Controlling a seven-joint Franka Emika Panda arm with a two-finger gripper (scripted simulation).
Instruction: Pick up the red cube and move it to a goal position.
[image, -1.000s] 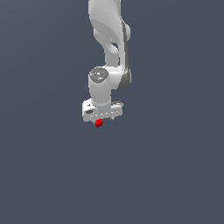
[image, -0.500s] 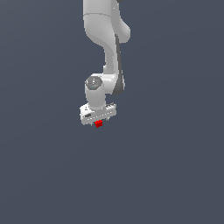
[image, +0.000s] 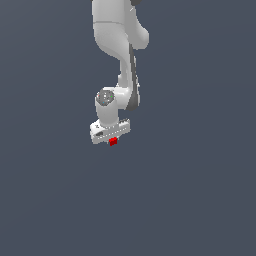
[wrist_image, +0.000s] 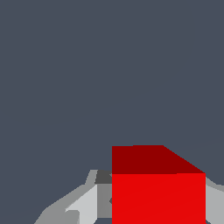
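Exterior view: the white arm hangs from above, wrist pointing down, its hand clamped on the red cube. Wrist view: cube sits between the grey fingers.

A plain dark grey-blue surface fills both views; its edges are unseen

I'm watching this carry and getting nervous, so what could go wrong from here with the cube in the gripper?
1. The cube is tiny against the gripper and sticks out below it in the exterior view, so the hold may be shallow; a quick move could probably shake it loose.
2. In the wrist view the cube sits off-centre between the fingers, so it might twist in the grip.
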